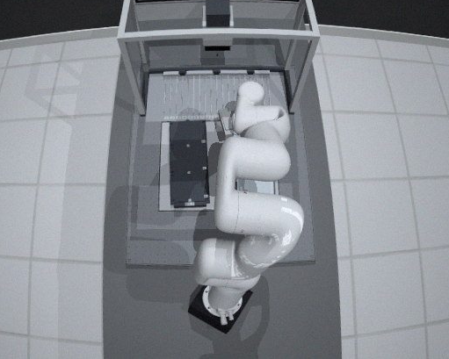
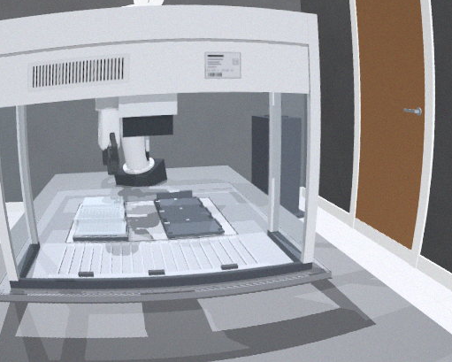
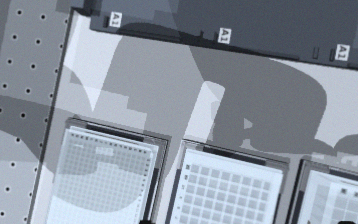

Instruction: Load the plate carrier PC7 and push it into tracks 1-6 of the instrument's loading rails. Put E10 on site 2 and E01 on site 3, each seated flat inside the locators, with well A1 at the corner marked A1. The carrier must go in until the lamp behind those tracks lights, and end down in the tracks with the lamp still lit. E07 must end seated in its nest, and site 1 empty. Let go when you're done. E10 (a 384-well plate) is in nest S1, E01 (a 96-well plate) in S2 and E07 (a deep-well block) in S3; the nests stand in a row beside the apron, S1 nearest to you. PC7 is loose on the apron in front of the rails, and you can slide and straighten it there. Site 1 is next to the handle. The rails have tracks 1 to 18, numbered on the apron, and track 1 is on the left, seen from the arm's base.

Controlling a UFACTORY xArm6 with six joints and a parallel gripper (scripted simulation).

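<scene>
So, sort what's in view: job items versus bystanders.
Job: carrier PC7, plate E10, plate E01, block E07, loading rails, open tool.
Bystanders: brown door, dark cabinet, hood label.
</scene>
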